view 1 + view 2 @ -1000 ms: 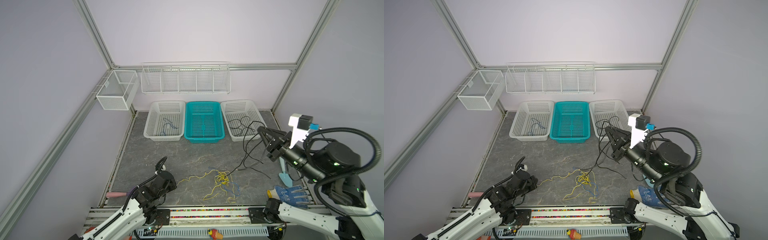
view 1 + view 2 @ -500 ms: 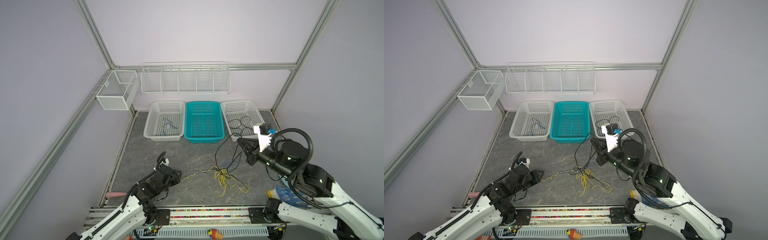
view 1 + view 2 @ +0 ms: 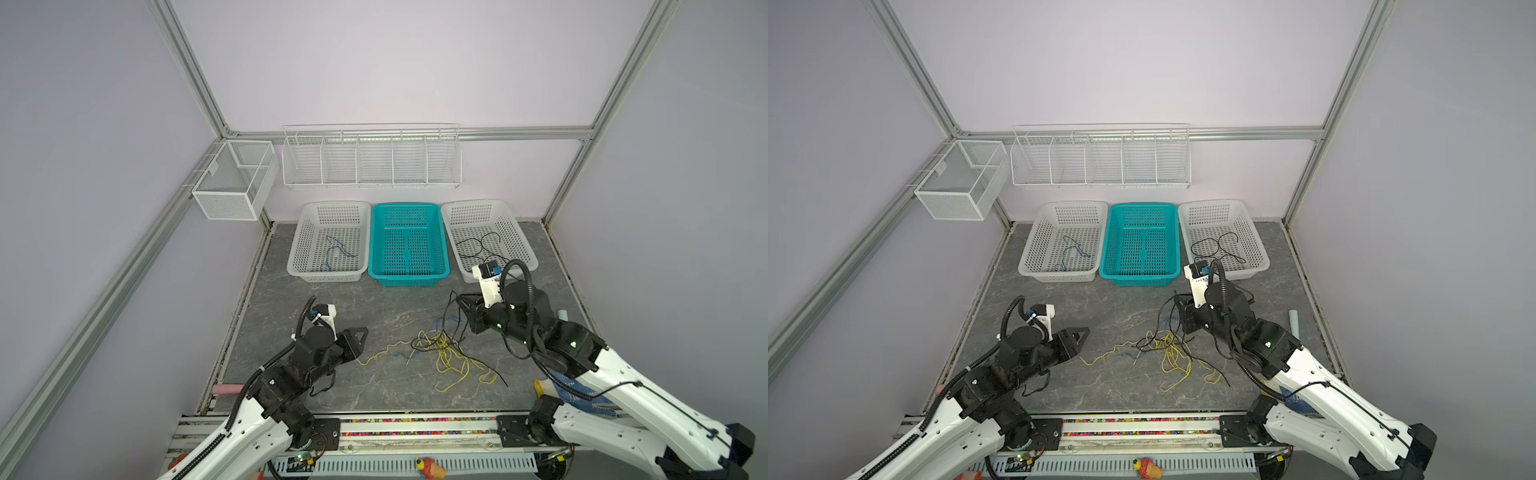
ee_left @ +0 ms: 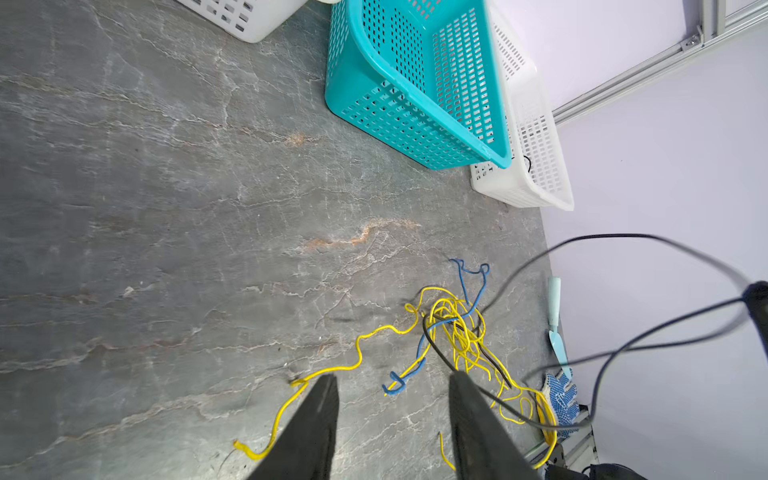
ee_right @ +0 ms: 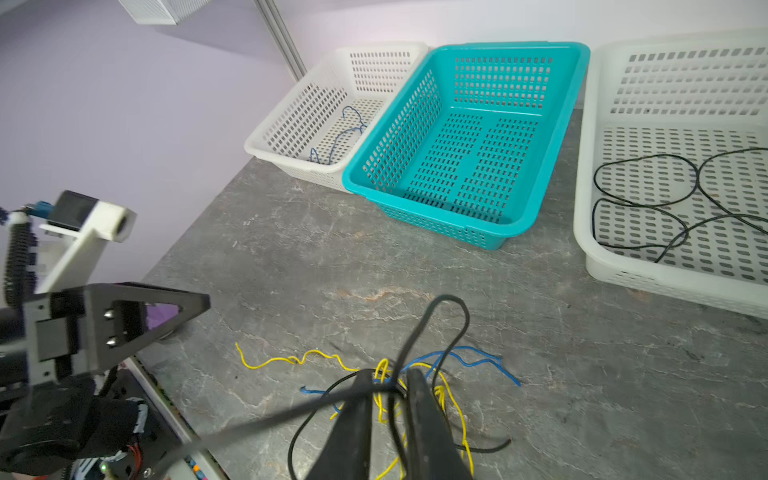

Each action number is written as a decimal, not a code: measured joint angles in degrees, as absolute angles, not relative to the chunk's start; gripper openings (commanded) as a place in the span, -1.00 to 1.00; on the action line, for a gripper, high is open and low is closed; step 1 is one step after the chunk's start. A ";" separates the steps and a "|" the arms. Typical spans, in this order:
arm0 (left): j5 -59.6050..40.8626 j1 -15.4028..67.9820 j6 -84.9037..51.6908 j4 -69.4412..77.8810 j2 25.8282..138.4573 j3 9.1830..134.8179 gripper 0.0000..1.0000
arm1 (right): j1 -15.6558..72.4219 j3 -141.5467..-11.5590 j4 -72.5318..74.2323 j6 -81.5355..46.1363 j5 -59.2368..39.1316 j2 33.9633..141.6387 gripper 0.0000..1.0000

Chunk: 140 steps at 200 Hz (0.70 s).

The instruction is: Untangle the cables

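The cables lie as a tangle (image 3: 440, 353) (image 3: 1163, 349) of yellow, blue and black wires on the grey floor, between the two arms. My left gripper (image 3: 365, 332) (image 4: 392, 376) is open just left of it, above a yellow end (image 4: 291, 399) and a blue end (image 4: 395, 386), holding nothing. My right gripper (image 3: 460, 301) (image 5: 390, 374) hovers over the tangle's right side. Its jaws stand a narrow gap apart. A black cable (image 5: 449, 301) loops up through that gap and drapes loosely over the fingers. One blue cable (image 3: 336, 249) lies in the left white basket, one black cable (image 3: 478, 245) in the right one.
A teal basket (image 3: 409, 278) stands between the white baskets (image 3: 299, 249) (image 3: 523, 245) at the back. A wire rack (image 3: 370, 158) and a mesh box (image 3: 232, 183) hang on the walls. A blue-white glove (image 3: 569, 392), a pale blue tool (image 3: 1295, 324) and a pink object (image 3: 226, 389) lie along the edges.
My right arm came down from high on the right to the tangle, bringing the black cable, and its jaws parted slightly. My left gripper opened and drew back from the yellow end.
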<state>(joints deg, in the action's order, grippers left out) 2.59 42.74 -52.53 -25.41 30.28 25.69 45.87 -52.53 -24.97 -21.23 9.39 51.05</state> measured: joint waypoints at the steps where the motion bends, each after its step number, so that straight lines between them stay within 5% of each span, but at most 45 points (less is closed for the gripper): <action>1: 2.57 42.76 -52.56 -25.39 30.26 25.65 -0.10 | 45.84 -52.49 -24.95 -21.26 9.39 51.07 -0.62; 35: 2.42 42.76 -52.95 -25.15 30.20 23.90 -0.10 | 45.36 -51.72 -23.88 -22.20 8.36 51.05 -0.73; 84: 1.58 42.76 -53.32 -24.64 30.26 23.14 -0.09 | 44.56 -51.57 -24.32 -22.63 8.97 51.16 -0.28; 140: 1.43 42.76 -53.36 -24.01 29.56 22.26 -0.09 | 43.94 -45.98 -27.40 -24.27 7.18 55.66 -0.29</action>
